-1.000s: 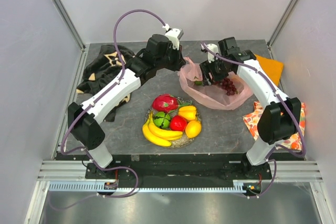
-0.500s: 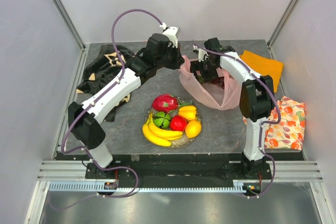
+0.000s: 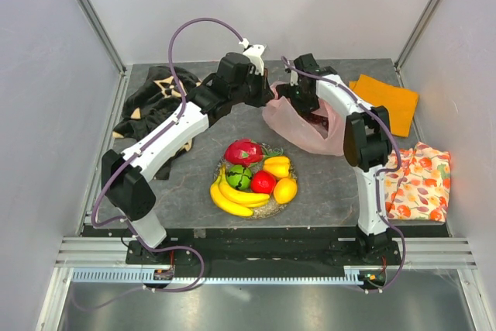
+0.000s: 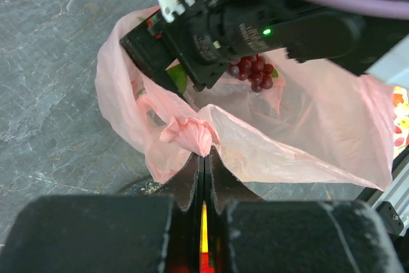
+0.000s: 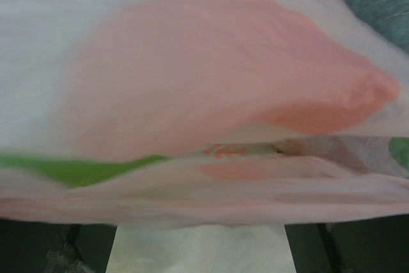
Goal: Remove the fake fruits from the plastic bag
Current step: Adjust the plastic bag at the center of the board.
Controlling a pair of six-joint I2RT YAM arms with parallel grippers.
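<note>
Two arms meet over the far middle of the grey stone-patterned table (image 3: 325, 184), and I read it as one arm holding while the other reaches. The thin translucent pink plastic carrier bag (image 3: 314, 136) lies slumped there, between a dark patterned cloth (image 3: 151, 102) at the far left and a flat orange cloth (image 3: 387, 98) at the far right. A floral-patterned cloth (image 3: 415, 180) sits on the right edge.

Nearer me, apart from the bag, the round silvery glitter plate (image 3: 273, 208) already carries most of the fake fruits. On it are a yellow banana bunch (image 3: 232, 195), a pink-red dragon fruit (image 3: 242, 151), a green ball (image 3: 239, 177), a red apple (image 3: 263, 182) and two yellow-orange pieces (image 3: 277, 167). I judge the job nearly done.

Inside the bag I see a green item and the bunch of dark purple grapes (image 4: 252, 71), lying deep past the rim.

The left gripper (image 4: 204, 158) is clenched on a crumpled fold of the bag's near rim, jaws pressed together with plastic between them. I take it that this holds the mouth up so the film doesn't collapse.

The right gripper (image 3: 301, 106) is pushed into that opening, near the grapes. Its own camera shows only blurred pink film and a green streak, but its jaws are parted. The film could snag on the fingers when the grapes come out.
</note>
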